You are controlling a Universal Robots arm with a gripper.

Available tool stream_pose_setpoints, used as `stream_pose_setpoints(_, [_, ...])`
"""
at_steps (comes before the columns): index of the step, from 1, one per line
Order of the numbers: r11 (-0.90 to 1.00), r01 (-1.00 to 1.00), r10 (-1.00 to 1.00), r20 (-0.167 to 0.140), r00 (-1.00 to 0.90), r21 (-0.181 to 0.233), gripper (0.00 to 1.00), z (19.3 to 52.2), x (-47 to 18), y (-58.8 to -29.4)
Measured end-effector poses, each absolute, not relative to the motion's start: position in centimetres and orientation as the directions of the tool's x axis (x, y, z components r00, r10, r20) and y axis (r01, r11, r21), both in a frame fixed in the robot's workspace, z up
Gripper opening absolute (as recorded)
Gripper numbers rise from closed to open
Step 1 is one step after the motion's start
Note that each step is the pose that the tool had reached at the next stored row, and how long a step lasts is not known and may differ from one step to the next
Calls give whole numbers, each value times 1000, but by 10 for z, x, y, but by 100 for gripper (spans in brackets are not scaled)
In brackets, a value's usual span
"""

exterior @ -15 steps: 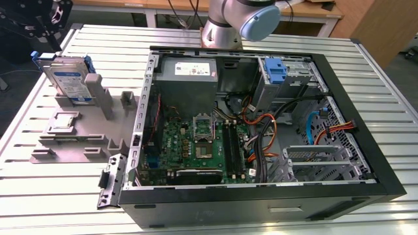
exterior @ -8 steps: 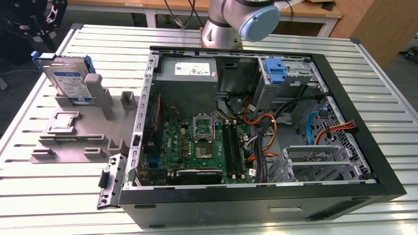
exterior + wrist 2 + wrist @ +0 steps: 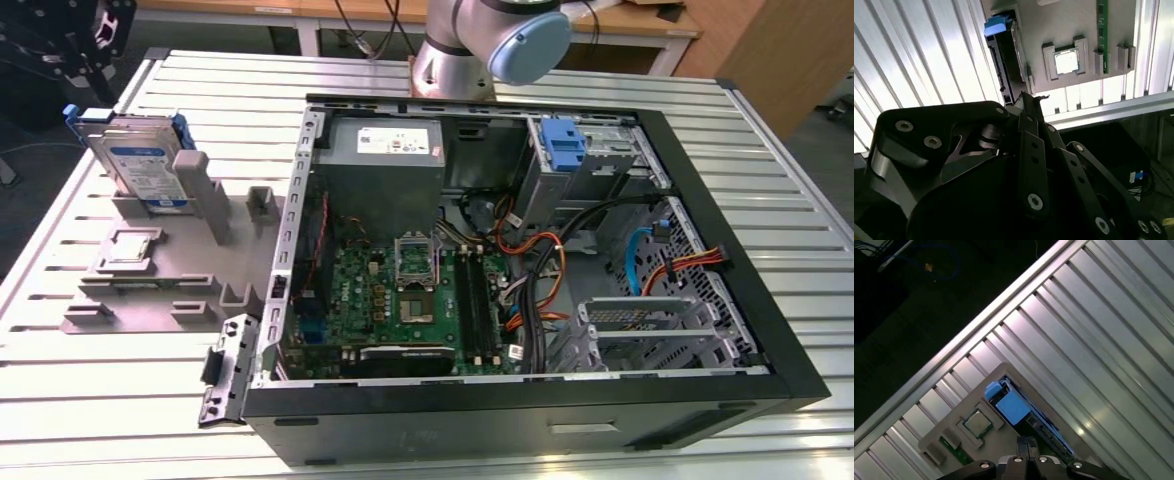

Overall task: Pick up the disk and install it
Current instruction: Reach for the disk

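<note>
In the exterior view, the disk [image 3: 134, 155] stands on edge in a slot of a grey holder [image 3: 160, 290], at the exterior view's upper left, on the ribbed metal desk [image 3: 107, 400]. A processor chip [image 3: 130, 248] lies in a recess lower on the holder. To the exterior view's right of the holder is the open computer case [image 3: 747, 330], whose side wall stands between the holder and the interior. Inside are a grey metal box with a white sticker [image 3: 387, 145], a bare blue bracket [image 3: 563, 145] in the upper bay, the motherboard [image 3: 400, 290] and orange and black cables [image 3: 547, 270] crossing the middle. The arm [image 3: 481, 40] rises behind the case at top centre.

In the second wrist view, the pincer [image 3: 1028, 100] is clenched on nothing, its black linkage in the foreground. The disk [image 3: 1004, 60] is seen edge-on beyond the tips, with the chip beside it and a green memory stick [image 3: 1101, 30] past that.

In the first wrist view, the pincer tips hang over the holder near the disk [image 3: 1014, 407], whose blue carrier faces the camera.
</note>
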State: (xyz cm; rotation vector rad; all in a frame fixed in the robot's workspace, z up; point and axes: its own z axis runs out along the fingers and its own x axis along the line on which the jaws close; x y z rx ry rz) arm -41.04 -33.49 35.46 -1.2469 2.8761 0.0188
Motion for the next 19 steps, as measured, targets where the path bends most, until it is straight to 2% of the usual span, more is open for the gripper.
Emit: stream_pose_setpoints(19, [396,-918,-918,-11,-396,8,10,352,-410,-335])
